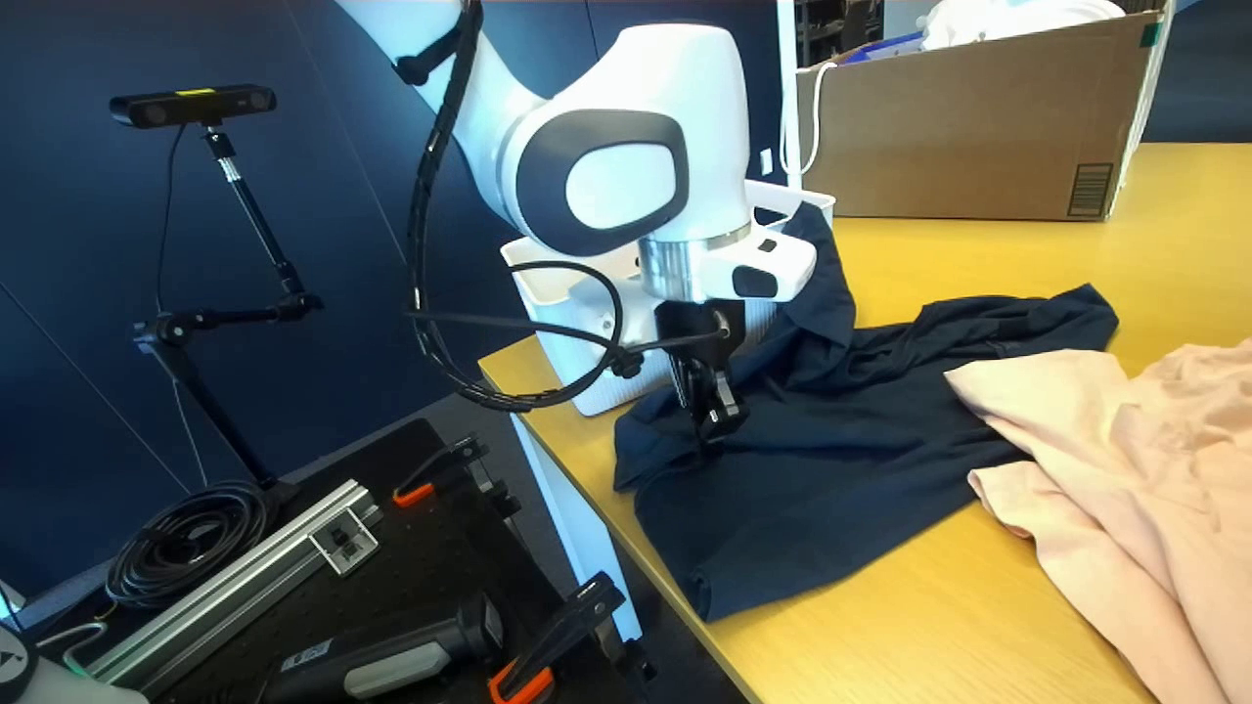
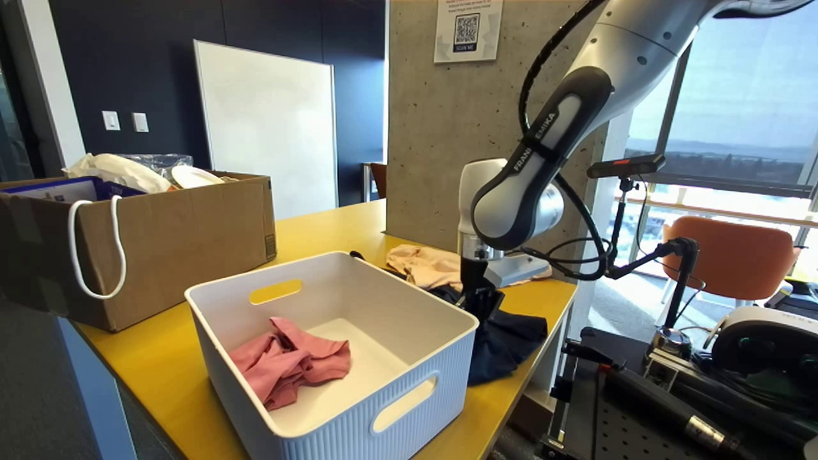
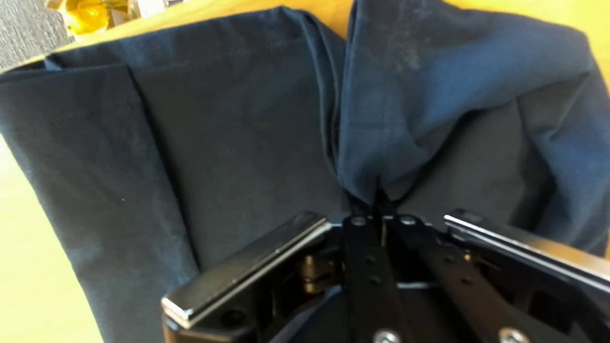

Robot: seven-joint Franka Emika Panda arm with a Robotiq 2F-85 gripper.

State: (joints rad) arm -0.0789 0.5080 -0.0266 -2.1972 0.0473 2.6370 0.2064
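In an exterior view, a dark blue wall (image 2: pixel 147 70) is upper left, behind a white board (image 2: pixel 268 128). A gray pillar (image 2: pixel 428 140) is top middle. Daylight fills a big window (image 2: pixel 735 102), upper right, above an orange chair (image 2: pixel 728 255).

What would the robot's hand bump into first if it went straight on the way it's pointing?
The dark blue cloth. The hand points down into it and seems to be pinching a fold. Underneath is probably the yellow table, but the cloth hides how close.
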